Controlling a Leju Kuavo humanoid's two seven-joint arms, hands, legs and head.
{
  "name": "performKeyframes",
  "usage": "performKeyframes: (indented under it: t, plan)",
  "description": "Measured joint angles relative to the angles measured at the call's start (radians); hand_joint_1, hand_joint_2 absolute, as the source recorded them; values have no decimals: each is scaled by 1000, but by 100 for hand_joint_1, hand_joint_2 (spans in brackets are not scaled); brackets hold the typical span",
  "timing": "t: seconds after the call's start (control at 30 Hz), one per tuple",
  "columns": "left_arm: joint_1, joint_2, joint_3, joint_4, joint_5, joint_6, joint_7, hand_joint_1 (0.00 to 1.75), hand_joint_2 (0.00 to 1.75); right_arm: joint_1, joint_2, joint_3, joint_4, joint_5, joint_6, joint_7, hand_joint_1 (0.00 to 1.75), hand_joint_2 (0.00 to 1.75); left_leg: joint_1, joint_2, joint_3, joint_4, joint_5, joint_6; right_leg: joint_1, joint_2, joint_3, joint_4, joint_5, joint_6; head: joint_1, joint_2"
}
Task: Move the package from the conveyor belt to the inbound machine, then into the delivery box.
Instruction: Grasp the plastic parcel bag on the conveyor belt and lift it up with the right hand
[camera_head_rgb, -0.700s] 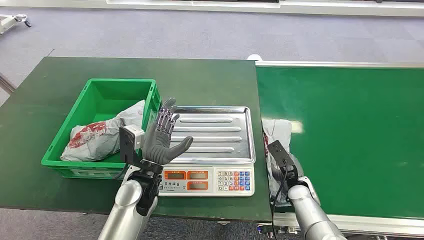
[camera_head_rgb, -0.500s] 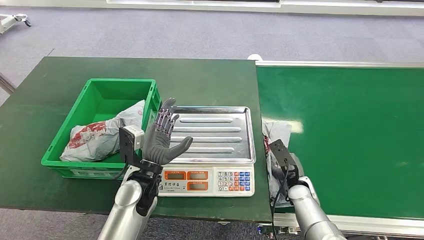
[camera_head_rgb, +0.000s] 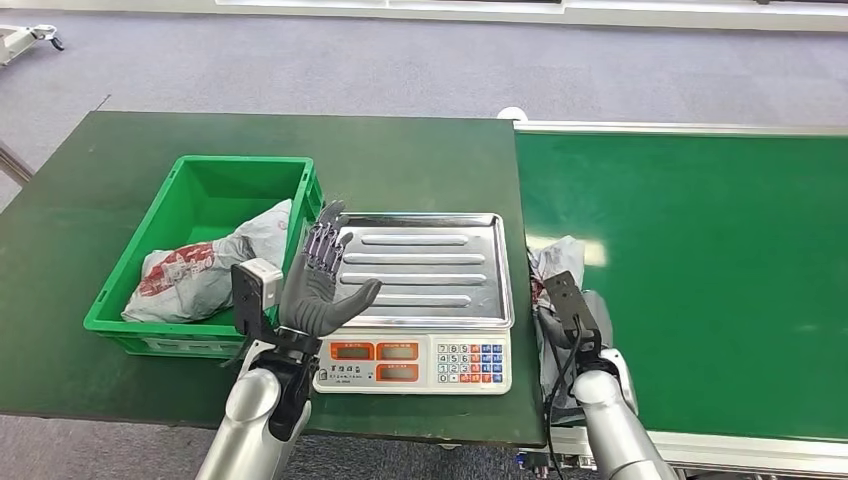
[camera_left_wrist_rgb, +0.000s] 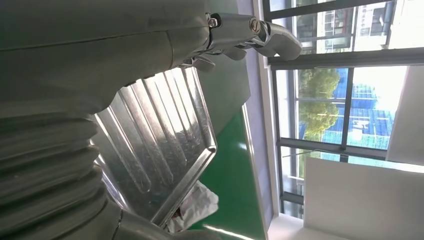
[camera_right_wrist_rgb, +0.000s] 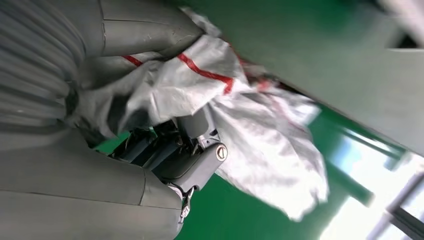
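At the conveyor belt's (camera_head_rgb: 700, 280) near edge, beside the scale (camera_head_rgb: 425, 290), the right hand (camera_head_rgb: 575, 330) lifts a crumpled white package (camera_right_wrist_rgb: 250, 115). Left hand (camera_head_rgb: 318, 280) hovers with fingers spread over the scale's tray, next to the green box (camera_head_rgb: 200, 180).

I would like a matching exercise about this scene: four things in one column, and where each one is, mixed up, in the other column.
Things:
1. left hand
2. right hand
3. package with red print
4. steel tray

Places:
A. on top of the scale
B. inside the green crate
C. raised and open beside the tray
D. gripping a white package at the conveyor belt's edge

Pairs: 1-C, 2-D, 3-B, 4-A
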Motion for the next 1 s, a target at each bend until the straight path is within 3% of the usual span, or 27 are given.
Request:
performKeyframes:
  t: [0.4, 1.0]
  plan:
    - [22, -2, 6, -17, -16, 14, -23, 0, 175, 20, -1, 61, -433, 25, -46, -13, 175, 175, -1, 0, 0, 0, 0, 0, 0, -1, 0, 0, 0, 0, 0, 0]
    - [19, -5, 6, -16, -17, 15, -24, 0, 175, 26, -7, 108, -545, -14, -24, -11, 175, 175, -1, 0, 0, 0, 0, 0, 0, -1, 0, 0, 0, 0, 0, 0]
